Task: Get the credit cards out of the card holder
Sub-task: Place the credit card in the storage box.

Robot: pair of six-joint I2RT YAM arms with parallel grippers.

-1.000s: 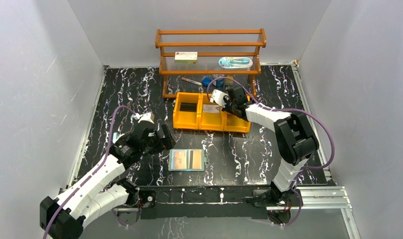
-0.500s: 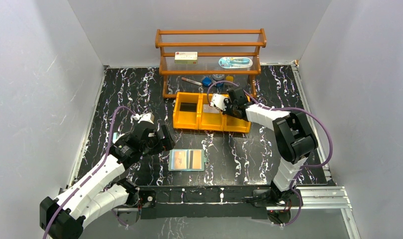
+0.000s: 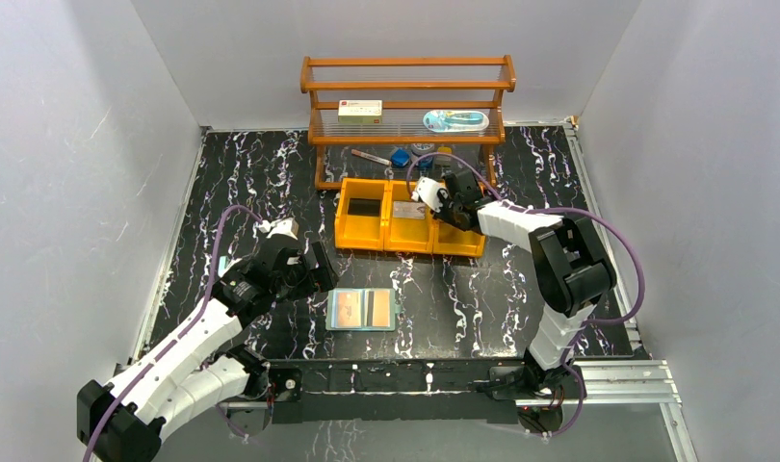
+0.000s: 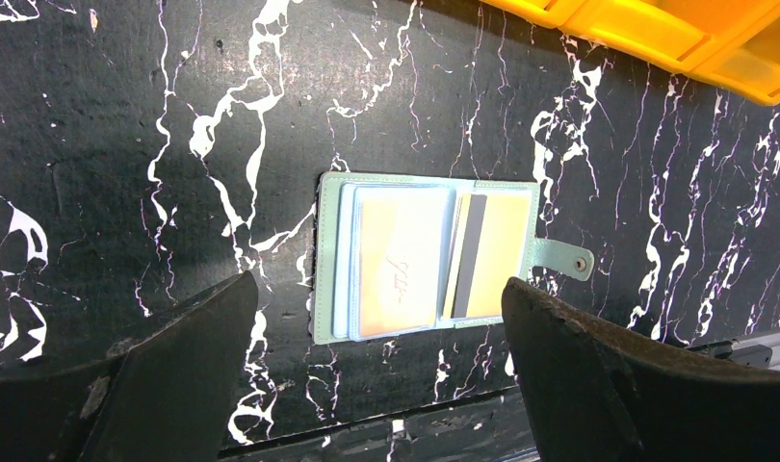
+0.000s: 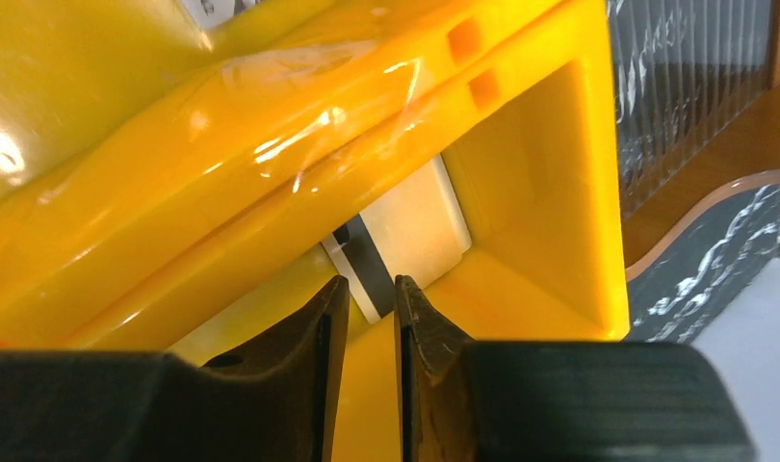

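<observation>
The card holder lies open mid-frame in the left wrist view, two credit cards in its pockets and bare marbled tabletop around most of it. The left gripper hangs above it, jaws spread wide, empty. The right gripper — jaws a narrow slit apart, gripping nothing — points into a corner of the yellow bin, tips just beside a pale striped card.

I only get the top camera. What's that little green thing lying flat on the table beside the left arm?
Observer: An open card holder. The left wrist view shows a signed orange-tan card and a black-striped card in its pockets.
Operator: What's the right arm poking at?
Observer: Its wrist view shows a pale card with a dark stripe lying inside a yellow bin compartment.
Operator: Is it gripping that?
Observer: It seems not. The jaws stand slightly apart, with the card just beyond their tips.
</observation>
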